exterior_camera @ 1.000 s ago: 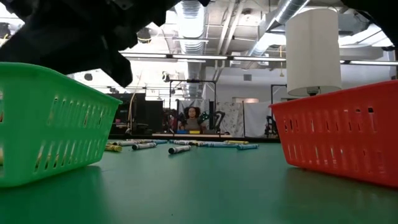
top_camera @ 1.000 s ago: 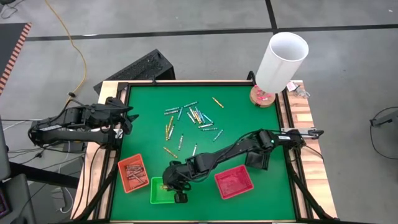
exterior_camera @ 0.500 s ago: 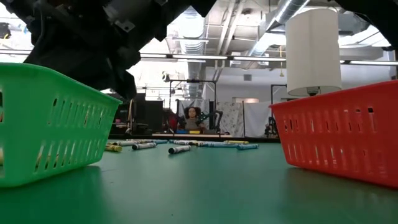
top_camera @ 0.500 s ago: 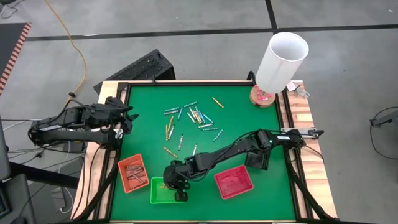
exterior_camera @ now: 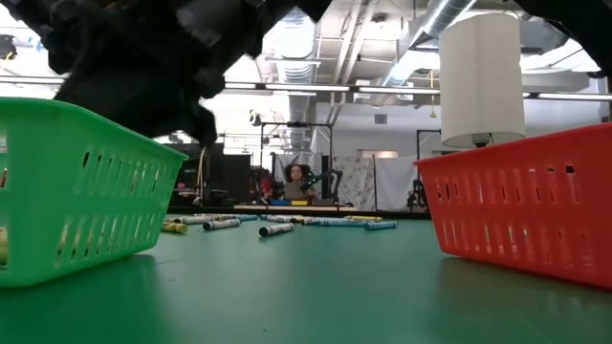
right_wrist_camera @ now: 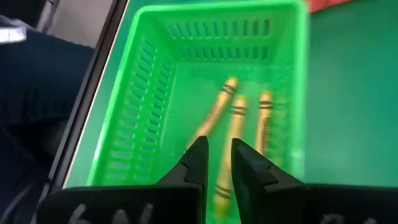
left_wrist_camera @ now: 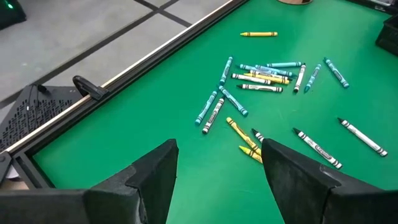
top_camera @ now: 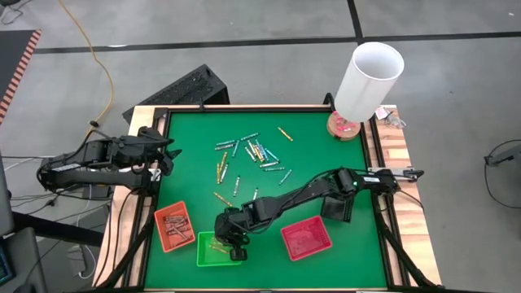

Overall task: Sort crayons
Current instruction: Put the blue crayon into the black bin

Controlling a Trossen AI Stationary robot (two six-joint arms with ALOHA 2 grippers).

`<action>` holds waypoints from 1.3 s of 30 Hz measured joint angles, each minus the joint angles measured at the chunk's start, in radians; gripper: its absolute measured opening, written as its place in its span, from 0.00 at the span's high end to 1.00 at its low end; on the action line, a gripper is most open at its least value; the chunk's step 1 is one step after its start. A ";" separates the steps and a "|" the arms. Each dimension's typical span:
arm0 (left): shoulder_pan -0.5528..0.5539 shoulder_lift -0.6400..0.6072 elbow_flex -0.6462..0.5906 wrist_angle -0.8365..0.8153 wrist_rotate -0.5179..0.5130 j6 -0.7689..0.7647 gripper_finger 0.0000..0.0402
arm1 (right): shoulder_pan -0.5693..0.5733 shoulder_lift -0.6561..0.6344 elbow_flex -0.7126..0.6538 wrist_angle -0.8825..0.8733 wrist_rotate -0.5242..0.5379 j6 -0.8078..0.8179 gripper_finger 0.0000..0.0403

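Observation:
Several loose crayons [top_camera: 252,152] [left_wrist_camera: 261,71] lie flat in the middle of the green table, toward its far side. Three yellow-gold crayons [right_wrist_camera: 219,107] lie on the floor of the green tray [top_camera: 207,249] [right_wrist_camera: 134,93] at the near edge. My right gripper [top_camera: 235,251] [right_wrist_camera: 217,152] hangs over that tray with its fingers a little apart and open; one crayon's lower end is hidden behind them. My left gripper [top_camera: 167,155] [left_wrist_camera: 217,149] waits open above the table's left edge.
An orange tray [top_camera: 174,226] with reddish crayons stands left of the green one, a red tray [top_camera: 307,238] [exterior_camera: 535,201] to its right, and a black tray [top_camera: 336,207] beyond that. A tall white cylinder [top_camera: 368,77] stands at the far right corner. A raised black rim [top_camera: 383,175] frames the green table top.

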 joint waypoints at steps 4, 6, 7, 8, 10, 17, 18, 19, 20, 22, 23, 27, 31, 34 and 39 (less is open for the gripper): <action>0.000 0.000 0.000 0.000 0.000 0.000 0.44 | -0.021 -0.103 0.001 -0.110 0.003 -0.052 0.84; 0.000 0.000 0.000 -0.001 0.000 -0.001 0.44 | -0.033 -0.155 0.001 -0.169 0.010 -0.065 0.84; 0.000 0.000 0.000 -0.002 0.000 -0.002 0.44 | -0.039 -0.184 0.002 -0.197 0.024 -0.074 0.84; 0.000 0.000 0.000 -0.003 0.001 -0.002 0.44 | -0.046 -0.210 0.001 -0.240 0.048 -0.086 0.84; 0.000 0.000 0.000 -0.003 0.001 -0.002 0.44 | -0.063 -0.262 0.001 -0.303 0.093 -0.105 0.84; 0.000 0.000 0.000 -0.009 0.007 -0.003 0.44 | -0.145 -0.427 0.001 -0.595 0.262 -0.115 0.84; 0.000 0.000 0.000 -0.009 0.007 -0.003 0.44 | -0.163 -0.444 0.001 -0.623 0.271 -0.116 0.84; 0.000 0.000 0.000 -0.009 0.007 -0.003 0.44 | -0.181 -0.466 0.001 -0.650 0.275 -0.116 0.84; 0.000 0.000 0.000 -0.009 0.007 -0.003 0.44 | -0.199 -0.482 0.001 -0.681 0.281 -0.116 0.84; 0.000 0.000 0.000 -0.009 0.007 -0.005 0.44 | -0.240 -0.512 0.001 -0.709 0.290 -0.117 0.84; 0.000 0.000 0.000 -0.009 0.007 -0.005 0.44 | -0.262 -0.523 0.002 -0.725 0.291 -0.123 0.84; 0.000 0.000 0.000 -0.008 0.008 -0.009 0.44 | -0.357 -0.536 0.001 -0.763 0.295 -0.139 0.84; 0.000 0.000 0.000 -0.007 0.008 -0.020 0.44 | -0.456 -0.530 -0.006 -0.764 0.294 -0.175 0.84; 0.000 0.000 0.000 -0.007 0.008 -0.023 0.44 | -0.525 -0.516 -0.048 -0.715 0.294 -0.220 0.84; 0.000 0.000 0.000 -0.007 0.009 -0.024 0.44 | -0.627 -0.496 -0.142 -0.603 0.246 -0.220 0.84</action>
